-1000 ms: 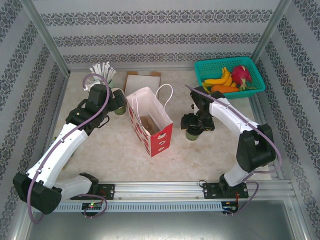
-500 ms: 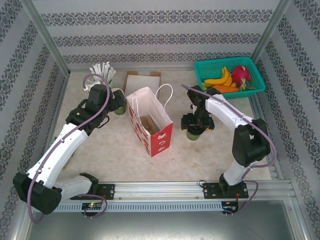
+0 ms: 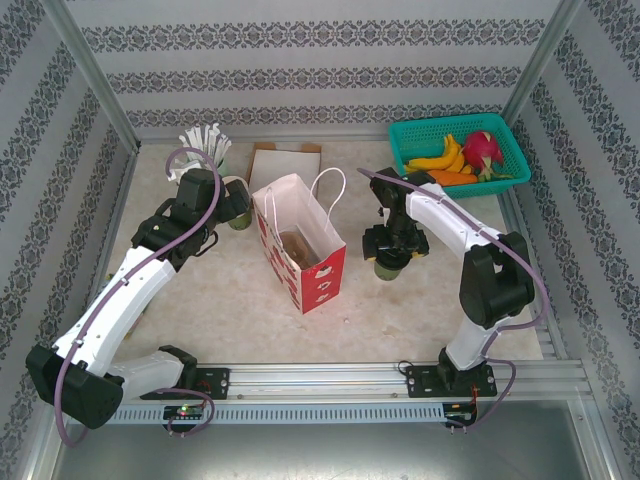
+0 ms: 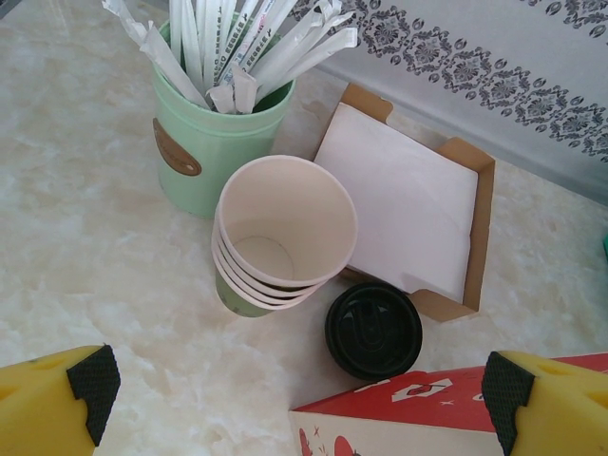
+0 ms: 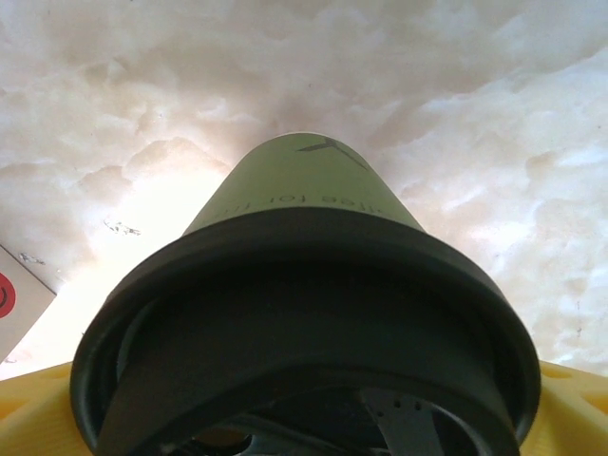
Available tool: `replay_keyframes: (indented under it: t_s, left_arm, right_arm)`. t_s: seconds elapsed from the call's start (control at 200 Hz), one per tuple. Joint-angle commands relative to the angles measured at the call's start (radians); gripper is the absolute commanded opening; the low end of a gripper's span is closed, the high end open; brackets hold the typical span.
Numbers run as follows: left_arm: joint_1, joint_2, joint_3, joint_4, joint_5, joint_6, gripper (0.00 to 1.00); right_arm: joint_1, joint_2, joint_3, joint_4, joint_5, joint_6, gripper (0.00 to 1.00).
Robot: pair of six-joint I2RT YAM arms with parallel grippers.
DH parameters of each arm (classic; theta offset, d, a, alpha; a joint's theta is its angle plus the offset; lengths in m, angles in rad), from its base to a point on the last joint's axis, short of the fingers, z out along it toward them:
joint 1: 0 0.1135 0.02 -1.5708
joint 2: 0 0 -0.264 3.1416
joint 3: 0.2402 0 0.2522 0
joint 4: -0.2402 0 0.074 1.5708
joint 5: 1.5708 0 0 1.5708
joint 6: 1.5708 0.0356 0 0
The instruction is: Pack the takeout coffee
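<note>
Now the small greenish-tan paper cup with a round black plastic lid [image 3: 386, 270] stands on the marble-look table [image 3: 230, 295] just right of the red-and-white paper bag [image 3: 322, 282], between the right gripper's [image 3: 391, 256] spread jaws. Left of the bag, the left gripper [image 3: 237, 207] hangs with its jaws wide apart.

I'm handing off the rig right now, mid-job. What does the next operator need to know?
Hands: the left hand is open and empty, over the stack of lidless cups left of the paper bag. The right hand is open, straddling the takeout coffee.
Things: the coffee stands lidded on the table, right of the bag; the bag is upright, mouth open.
Done: right hand is in place at the cup.
Left: grip, lift, lower it into the bag.
</note>
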Motion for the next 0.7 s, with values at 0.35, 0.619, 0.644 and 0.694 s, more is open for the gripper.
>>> replay_keyframes:
  t_s: [0.35, 0.619, 0.644, 0.694]
  left_arm:
    - [0.006, -0.012, 0.001, 0.004, -0.022, 0.012, 1.00]
    - [0.007, -0.017, 0.018, 0.027, 0.052, 0.038, 1.00]
    - [0.006, -0.014, 0.026, 0.031, 0.069, 0.042, 1.00]
    - [0.007, -0.007, 0.043, 0.034, 0.091, 0.051, 1.00]
  right_arm:
    - [0.014, -0.001, -0.007, -0.001, 0.029, -0.010, 0.96]
    - [0.014, -0.027, -0.023, 0.009, 0.052, -0.019, 0.88]
    - [0.014, -0.032, -0.026, 0.012, 0.054, -0.019, 0.88]
    - [0.016, -0.043, -0.033, 0.020, 0.058, -0.023, 0.85]
